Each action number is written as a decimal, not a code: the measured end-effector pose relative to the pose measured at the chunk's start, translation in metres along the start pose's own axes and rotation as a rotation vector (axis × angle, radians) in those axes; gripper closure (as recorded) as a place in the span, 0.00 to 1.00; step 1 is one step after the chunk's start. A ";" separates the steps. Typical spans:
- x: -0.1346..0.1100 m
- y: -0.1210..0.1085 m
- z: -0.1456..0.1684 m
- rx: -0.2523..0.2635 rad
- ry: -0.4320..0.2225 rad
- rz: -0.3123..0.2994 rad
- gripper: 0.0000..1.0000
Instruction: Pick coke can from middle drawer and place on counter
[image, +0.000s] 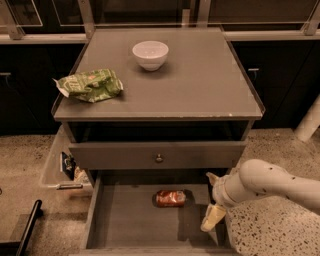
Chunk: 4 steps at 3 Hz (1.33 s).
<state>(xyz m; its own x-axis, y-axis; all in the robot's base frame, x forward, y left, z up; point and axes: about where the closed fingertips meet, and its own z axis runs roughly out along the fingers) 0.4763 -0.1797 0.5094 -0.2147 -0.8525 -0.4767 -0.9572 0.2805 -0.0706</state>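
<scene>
The coke can (170, 198) lies on its side on the floor of the open middle drawer (125, 220), near the drawer's back middle. My gripper (212, 198) is at the drawer's right side, just right of the can and apart from it. Its two pale fingers point left toward the can, one finger (213, 217) low and one near the drawer front above. The gripper is open and empty. The counter (200, 85) is the grey cabinet top above.
A white bowl (150, 54) and a green snack bag (90, 85) sit on the counter. The upper drawer front with a round knob (159, 158) overhangs the back of the open drawer. A plastic bin (62, 167) hangs on the cabinet's left side.
</scene>
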 end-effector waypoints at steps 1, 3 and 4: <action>-0.007 -0.003 0.035 0.019 -0.055 -0.045 0.00; -0.021 -0.001 0.091 0.009 -0.175 -0.130 0.00; -0.021 -0.001 0.091 0.009 -0.175 -0.130 0.00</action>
<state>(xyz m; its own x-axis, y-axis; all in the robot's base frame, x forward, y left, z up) 0.4990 -0.1217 0.4397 -0.0521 -0.7921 -0.6081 -0.9728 0.1780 -0.1485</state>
